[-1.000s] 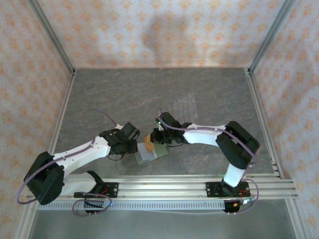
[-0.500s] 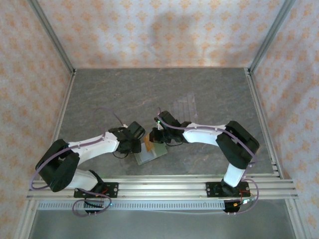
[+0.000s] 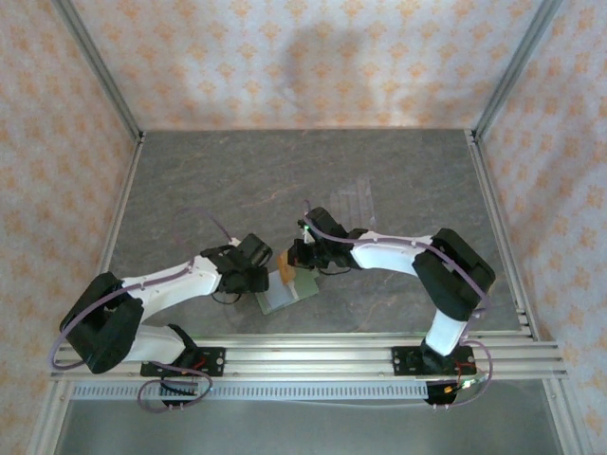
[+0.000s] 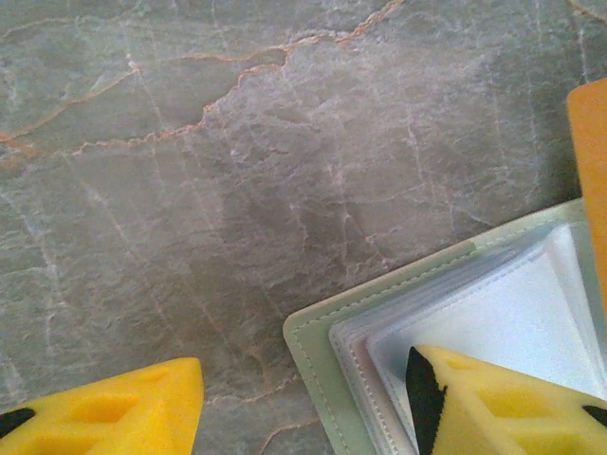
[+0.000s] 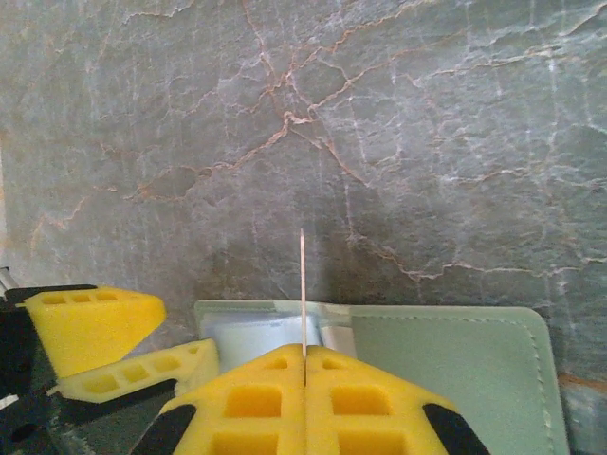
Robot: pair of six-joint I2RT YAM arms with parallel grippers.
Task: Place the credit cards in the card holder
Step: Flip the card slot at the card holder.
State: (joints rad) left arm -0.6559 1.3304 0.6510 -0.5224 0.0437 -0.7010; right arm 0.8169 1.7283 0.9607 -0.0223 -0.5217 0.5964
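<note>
Gold-orange thin plastic card (image 5: pixel 303 280), likely stiff and slick: we are clamping its edge in right hand (image 5: pixel 303 365); left hand (image 4: pixel 303 370) apart, straddling sage-green fold-over wallet (image 4: pixel 318 336).

Walls (image 3: pixel 313 57) with an orange flower pattern are standing around the grey stone-like table (image 3: pixel 237 180). Metal posts (image 3: pixel 98 66) are rising at the back corners.

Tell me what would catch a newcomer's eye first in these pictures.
Near the front middle of the grey marbled table, the right arm's jaws pinch a thin gold-orange plastic card edge-on, close to a sage-green fold-over wallet lying open. The left arm's jaws stand open at the wallet's corner, one yellow finger over its pale inner pocket. Farther back lies a clear ridged acrylic tray.
</note>
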